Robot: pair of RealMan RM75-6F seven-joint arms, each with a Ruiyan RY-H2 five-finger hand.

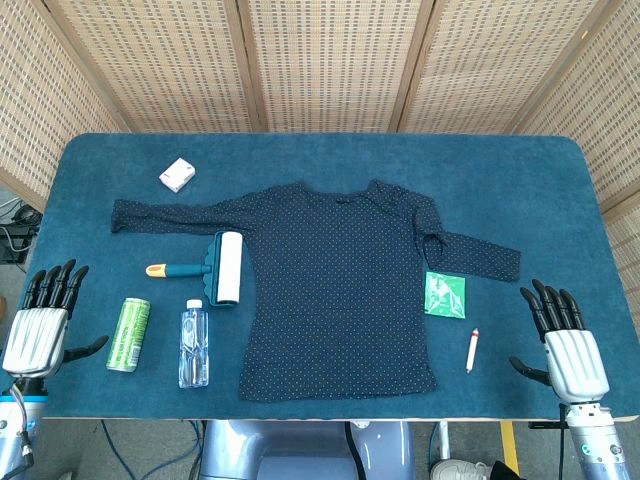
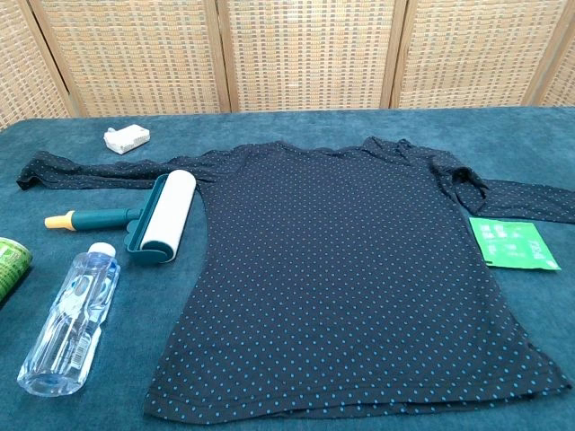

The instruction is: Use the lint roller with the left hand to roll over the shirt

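Observation:
A dark navy dotted shirt (image 1: 335,280) (image 2: 350,269) lies flat in the middle of the blue table, sleeves spread. The lint roller (image 1: 214,268) (image 2: 153,217), with a white roll, teal frame and yellow-tipped handle, rests just left of the shirt's body, below the left sleeve. My left hand (image 1: 42,322) hovers open at the table's front left corner, well left of the roller. My right hand (image 1: 566,345) stays open at the front right corner. Neither hand shows in the chest view.
A green can (image 1: 128,334) (image 2: 11,260) and a clear water bottle (image 1: 194,343) (image 2: 74,319) lie between my left hand and the shirt. A small white box (image 1: 177,174) (image 2: 126,138) sits at the back left. A green packet (image 1: 444,294) (image 2: 512,242) and a pen (image 1: 472,349) lie right of the shirt.

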